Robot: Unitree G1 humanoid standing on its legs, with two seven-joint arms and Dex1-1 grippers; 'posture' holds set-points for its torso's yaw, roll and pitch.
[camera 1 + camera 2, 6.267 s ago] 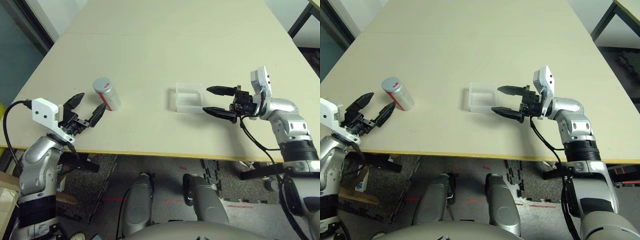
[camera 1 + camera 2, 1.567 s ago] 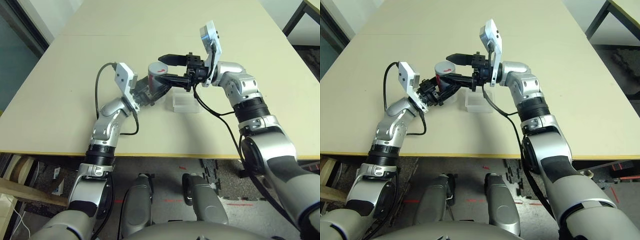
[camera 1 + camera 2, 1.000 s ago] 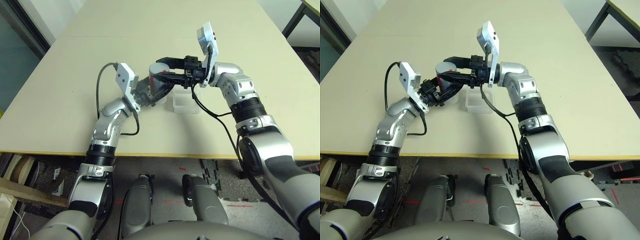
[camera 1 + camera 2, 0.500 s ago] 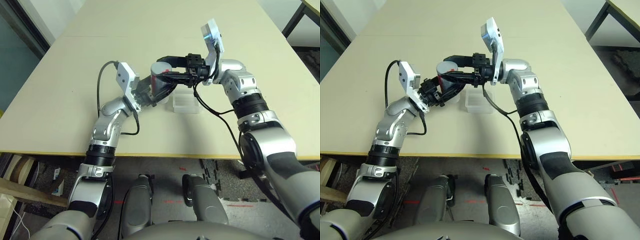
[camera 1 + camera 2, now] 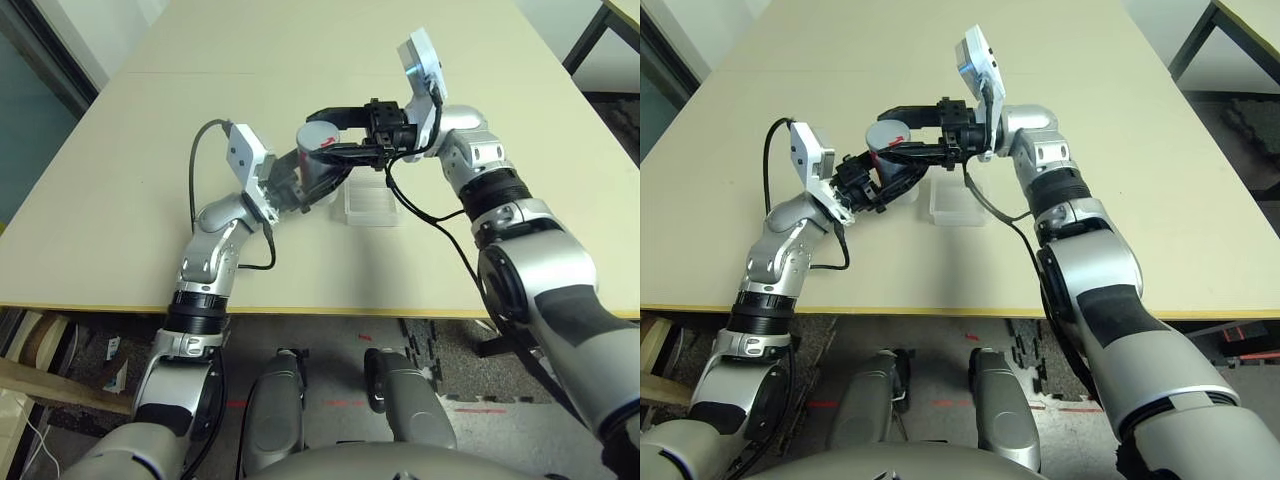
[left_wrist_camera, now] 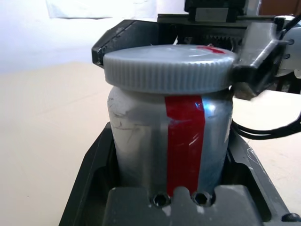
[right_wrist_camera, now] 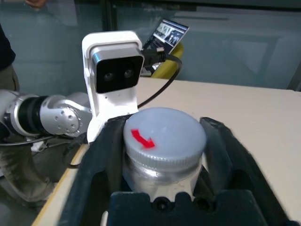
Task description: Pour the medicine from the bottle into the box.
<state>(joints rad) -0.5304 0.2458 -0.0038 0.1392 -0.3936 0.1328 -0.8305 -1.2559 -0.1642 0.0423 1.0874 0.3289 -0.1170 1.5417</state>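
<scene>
Your right pincer [image 5: 325,130] has spread slightly around the grey round cap [image 7: 164,134]; left pincer [image 5: 883,187] stays clamped on the silver-grey red-striped bottle [image 5: 318,165], lifted mid-tabletop beside the clear plastic box [image 5: 371,204]. Beige tabletop [image 5: 120,190], dark floor beyond.

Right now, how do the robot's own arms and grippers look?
Both arms are silver metal with black joint bands. Each carries a white camera block at the wrist and a loose black cable. The left gripper and right gripper each have two black fingers.

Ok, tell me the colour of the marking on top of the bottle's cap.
Red, an arrow-like mark on the grey cap; the right wrist view shows it best.
</scene>
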